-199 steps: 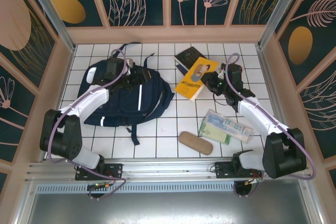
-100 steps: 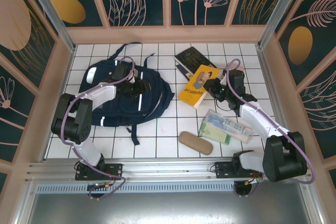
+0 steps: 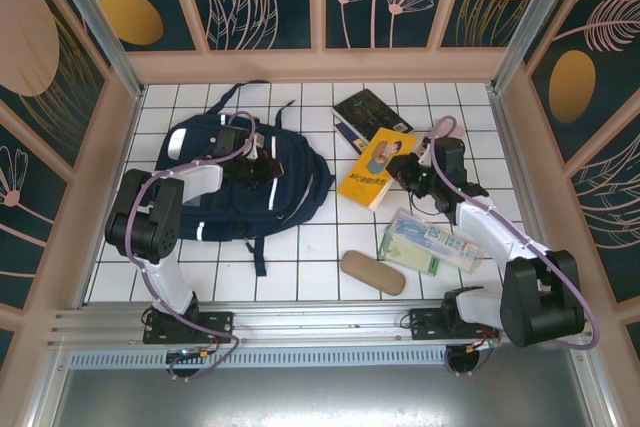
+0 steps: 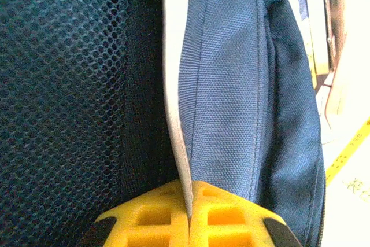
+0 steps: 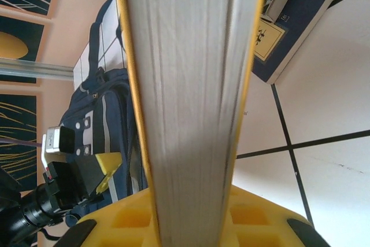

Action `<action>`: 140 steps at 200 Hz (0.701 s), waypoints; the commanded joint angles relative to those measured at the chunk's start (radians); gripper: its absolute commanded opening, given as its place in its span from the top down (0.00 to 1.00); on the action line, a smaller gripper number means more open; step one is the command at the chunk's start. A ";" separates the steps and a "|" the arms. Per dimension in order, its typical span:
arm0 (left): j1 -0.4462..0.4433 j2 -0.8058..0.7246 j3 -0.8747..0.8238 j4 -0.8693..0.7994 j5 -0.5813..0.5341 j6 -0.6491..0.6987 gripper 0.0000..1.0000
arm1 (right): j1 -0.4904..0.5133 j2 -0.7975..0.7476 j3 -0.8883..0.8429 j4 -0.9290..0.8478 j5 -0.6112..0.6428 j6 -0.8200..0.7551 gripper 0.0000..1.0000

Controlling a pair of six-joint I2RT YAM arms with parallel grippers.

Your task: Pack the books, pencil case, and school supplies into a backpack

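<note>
Clenched left fingers [image 4: 150,218] pinched a white-edged fold of the backpack [image 3: 290,187], while my right fingers [image 5: 127,224] gripped the yellow book [image 3: 375,167] across its pages. That book sat just right of the backpack, with the tan case [image 3: 373,272] off the backpack's near right corner.

Open tiles [image 3: 305,239] lie between backpack [image 3: 215,202] and tan case [image 3: 372,272]; packet [image 3: 430,242] and yellow book [image 3: 375,169] crowd the right

Mostly hidden under black book: dark blue book [image 3: 344,131]; backpack [image 4: 231,85] cropped by left-wrist frame edges.
</note>
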 commanded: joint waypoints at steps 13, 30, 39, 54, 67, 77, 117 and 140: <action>-0.003 -0.029 -0.011 0.024 0.064 0.054 1.00 | -0.005 -0.046 -0.003 0.091 -0.027 -0.017 1.00; -0.004 -0.076 0.045 -0.063 0.035 0.103 1.00 | -0.005 -0.055 0.015 0.075 -0.035 -0.045 1.00; -0.003 -0.094 0.071 -0.091 0.051 0.118 1.00 | -0.001 -0.059 0.038 0.055 -0.037 -0.066 1.00; -0.003 -0.160 0.117 -0.144 0.063 0.120 1.00 | 0.009 -0.060 0.094 -0.026 0.005 -0.106 1.00; -0.004 -0.203 0.158 -0.204 0.066 0.129 1.00 | 0.010 -0.054 0.131 -0.076 0.006 -0.132 1.00; -0.004 -0.237 0.184 -0.245 0.082 0.136 1.00 | 0.007 -0.043 0.151 -0.087 -0.045 -0.149 1.00; -0.003 -0.374 0.220 -0.327 0.112 0.126 1.00 | 0.015 0.014 0.129 0.081 -0.310 -0.056 1.00; -0.001 -0.430 0.220 -0.338 0.184 0.123 1.00 | 0.070 0.070 0.133 0.165 -0.347 -0.018 1.00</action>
